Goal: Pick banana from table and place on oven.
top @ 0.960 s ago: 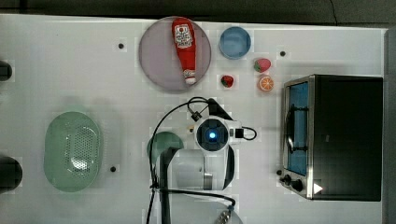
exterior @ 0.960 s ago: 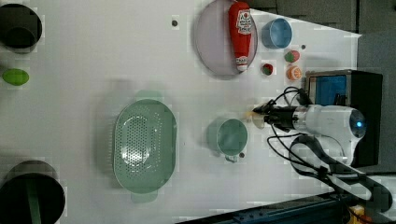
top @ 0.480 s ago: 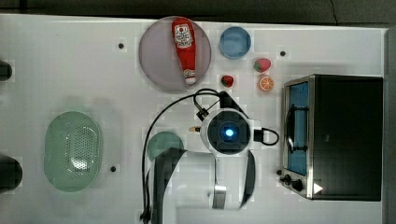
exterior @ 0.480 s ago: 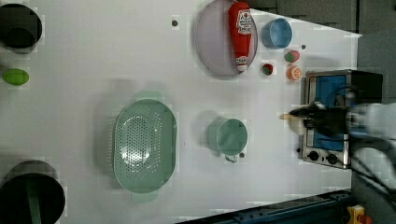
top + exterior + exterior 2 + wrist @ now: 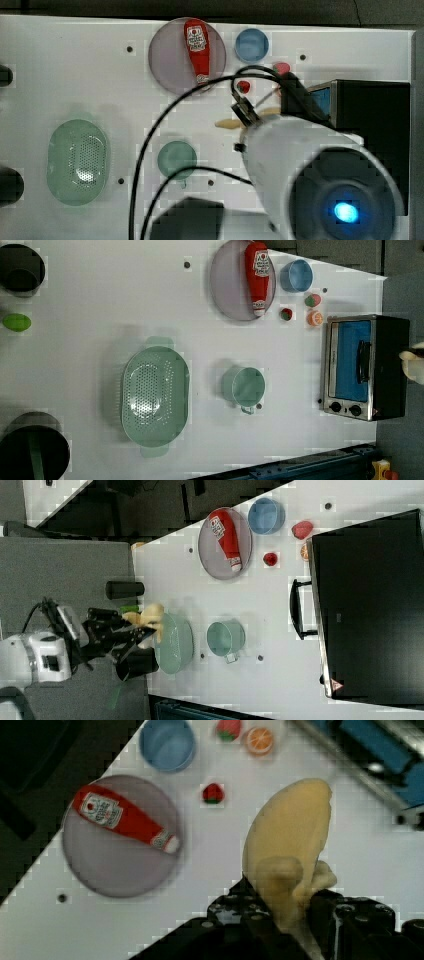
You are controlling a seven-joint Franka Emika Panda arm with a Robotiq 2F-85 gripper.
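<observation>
The white table (image 5: 75,75) is far below me, with the ketchup bottle (image 5: 196,50) lying on its plate. My gripper (image 5: 287,912) pinches the banana (image 5: 290,840) tight so it won't drop. I hold it high because the oven (image 5: 380,125) top is tall.

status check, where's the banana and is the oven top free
Gripper shut on banana, lifted off the table. Oven top bare, not yet reached. Nothing in the way.
</observation>
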